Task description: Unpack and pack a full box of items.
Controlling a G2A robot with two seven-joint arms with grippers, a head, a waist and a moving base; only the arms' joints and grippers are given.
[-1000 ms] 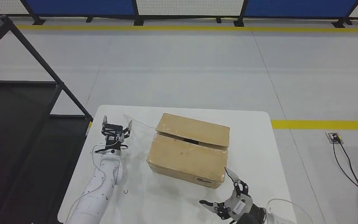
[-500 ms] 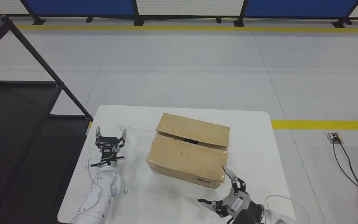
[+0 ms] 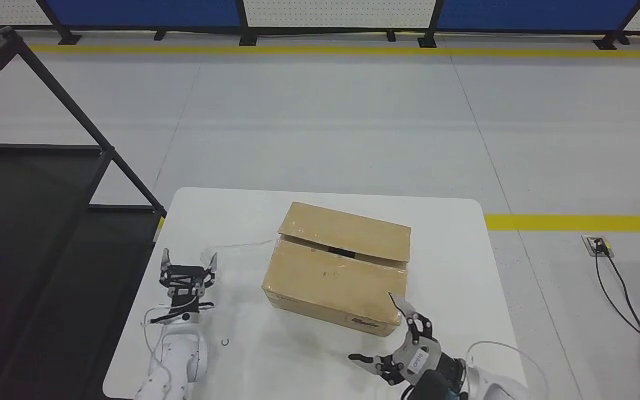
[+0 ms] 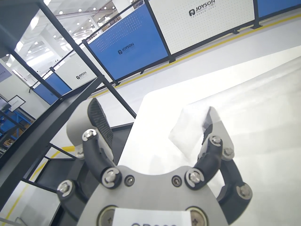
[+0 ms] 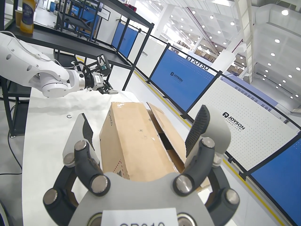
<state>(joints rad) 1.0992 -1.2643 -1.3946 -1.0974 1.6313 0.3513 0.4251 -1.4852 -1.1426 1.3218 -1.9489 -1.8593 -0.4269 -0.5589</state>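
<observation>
Left gripper (image 3: 189, 262) retreated, open, faint clear tape (image 4: 188, 128) clinging; right gripper (image 3: 371, 326) open beside box (image 3: 335, 265).

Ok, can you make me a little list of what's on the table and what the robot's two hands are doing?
table: white, with one box on it
box: brown cardboard, top flaps mostly down, dark gap between them
left gripper: open, beside the box near the table's edge
clear strip: see-through film, seems stuck to one finger of the left gripper, a thin line runs toward the box
right gripper: open, by the box's near corner, holding nothing
small ring: on the table, apart from the box
</observation>
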